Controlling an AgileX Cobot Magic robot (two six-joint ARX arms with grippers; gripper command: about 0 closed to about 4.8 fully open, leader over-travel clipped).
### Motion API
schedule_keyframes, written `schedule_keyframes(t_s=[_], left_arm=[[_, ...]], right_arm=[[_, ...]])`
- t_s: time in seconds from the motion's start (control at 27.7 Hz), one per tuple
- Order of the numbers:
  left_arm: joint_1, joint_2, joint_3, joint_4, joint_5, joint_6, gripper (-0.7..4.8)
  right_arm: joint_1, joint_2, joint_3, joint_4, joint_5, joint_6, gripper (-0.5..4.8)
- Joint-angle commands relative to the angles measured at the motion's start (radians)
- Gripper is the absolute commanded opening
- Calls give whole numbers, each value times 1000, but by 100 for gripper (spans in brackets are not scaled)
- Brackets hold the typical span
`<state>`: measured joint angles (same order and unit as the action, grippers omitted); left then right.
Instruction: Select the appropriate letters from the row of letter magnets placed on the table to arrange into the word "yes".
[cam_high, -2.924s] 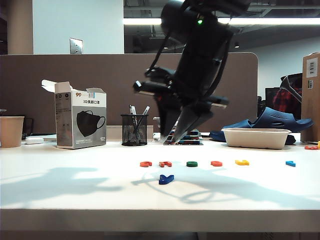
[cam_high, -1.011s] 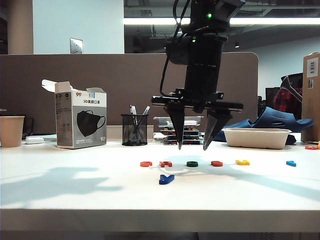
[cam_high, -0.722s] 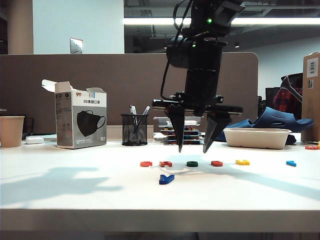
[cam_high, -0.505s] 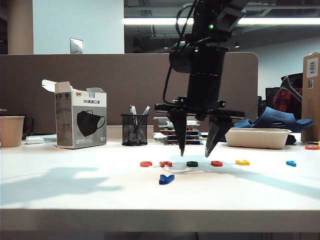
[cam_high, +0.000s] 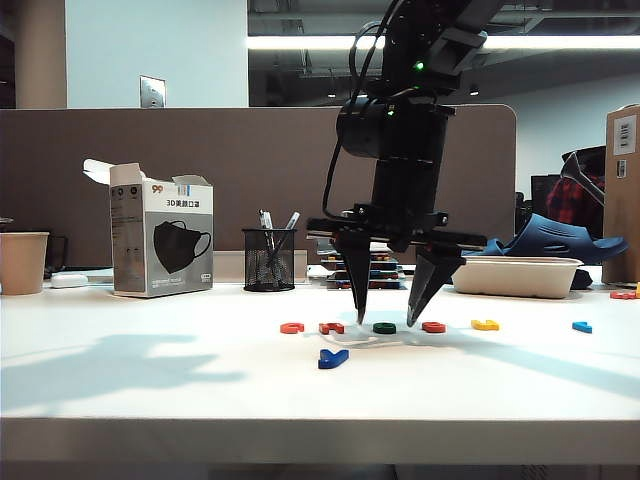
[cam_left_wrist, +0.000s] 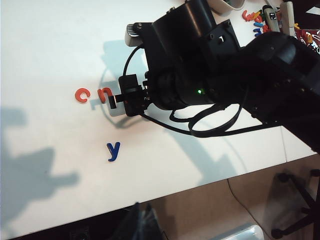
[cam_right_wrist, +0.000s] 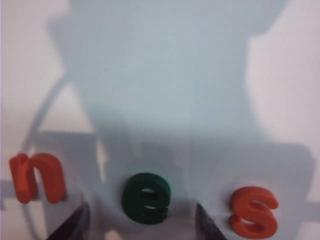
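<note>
Right arm: it is reached down from above at the middle of the exterior view, with the wrist held almost vertical.
Right gripper (cam_high: 385, 322): it is pointed downward, the jaws are spread wide, and nothing is held between them.
Right fingertips (cam_right_wrist: 75, 225): they are seen close above the surface.
Left gripper: its closed fingers are seen at the bottom of the left wrist view.
</note>
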<state>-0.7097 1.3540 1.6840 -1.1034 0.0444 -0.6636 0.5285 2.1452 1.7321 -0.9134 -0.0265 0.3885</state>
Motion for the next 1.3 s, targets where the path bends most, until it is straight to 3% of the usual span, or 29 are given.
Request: schedule_keyframes(t_s=[0.04,0.87,0.94,1.3], left_arm=[[0,-2,3,5,0,4,-5],[0,-2,3,5,1,4,-5],[0,-2,3,5,1,4,-5],[0,-2,3,5,1,4,-5]], right_arm=[[0,-4,3,10,-2,5,264],[1,14,3,1,1,5,259],[1,14,3,1,-3,5,222],[1,14,3,3,-2,5,199]])
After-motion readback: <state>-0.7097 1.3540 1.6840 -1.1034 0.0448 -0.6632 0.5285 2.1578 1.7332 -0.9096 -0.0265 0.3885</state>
